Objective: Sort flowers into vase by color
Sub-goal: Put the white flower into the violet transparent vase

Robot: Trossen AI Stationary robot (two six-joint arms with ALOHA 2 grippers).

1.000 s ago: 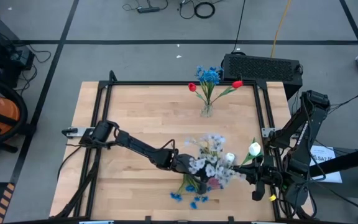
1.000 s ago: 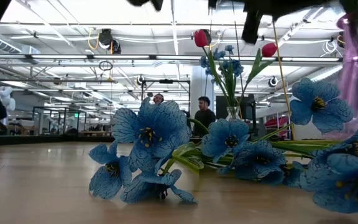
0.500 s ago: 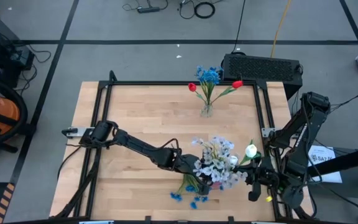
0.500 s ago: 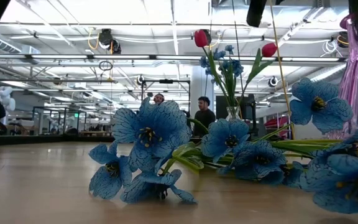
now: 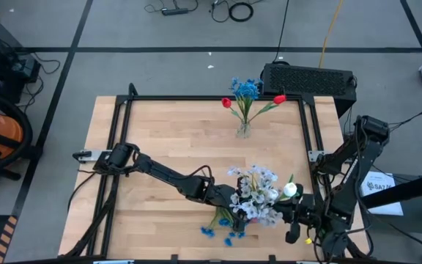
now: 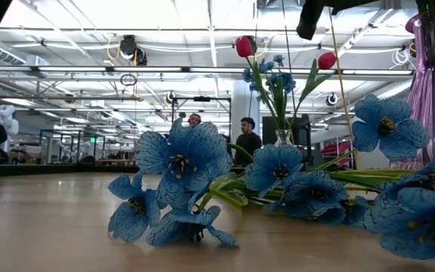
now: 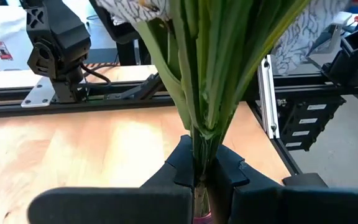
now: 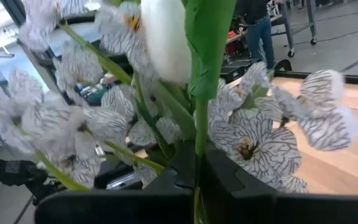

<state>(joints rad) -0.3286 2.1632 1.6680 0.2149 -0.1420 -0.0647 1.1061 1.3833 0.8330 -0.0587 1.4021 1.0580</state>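
Note:
A purple vase (image 6: 431,83) of pale lavender-white flowers (image 5: 257,192) stands near the table's front right. My left gripper (image 5: 234,207) reaches in from the left and is shut at the foot of that bunch. My right gripper (image 5: 293,214) comes from the right, shut on a white tulip (image 5: 290,189) whose head sits at the bunch's right edge. Loose blue flowers (image 5: 222,231) lie flat on the wood by the front edge. A small glass vase (image 5: 244,130) at the far side holds blue flowers and two red tulips (image 5: 226,102). My left gripper pinches the bundled green stems (image 7: 205,146) between its two fingers, at their lowest visible part, coming in nearly level from the table's left. The stems rise upright above the fingers. A pink-purple bit (image 7: 201,216) shows just under the fingers; whether the vase itself is gripped I cannot tell. My right gripper pinches the white tulip's green stem (image 8: 197,146) between its two fingers, below the leaves, coming in about level from the table's right. The tulip stands upright above the fingers, its white head (image 8: 165,37) lifted clear among the lavender-white blooms.
A black frame rail (image 5: 313,147) borders the table. A black box (image 5: 310,77) sits behind the far edge, close to the glass vase. Bare wood (image 5: 160,132) spreads over the left and middle. In the low view, people (image 6: 248,140) stand in the room behind.
My right gripper has sunk and drifted toward the near edge and the bunch, carrying the white tulip up to the lavender-white flowers. The purple vase, tilted before, now stands more upright in the low view.

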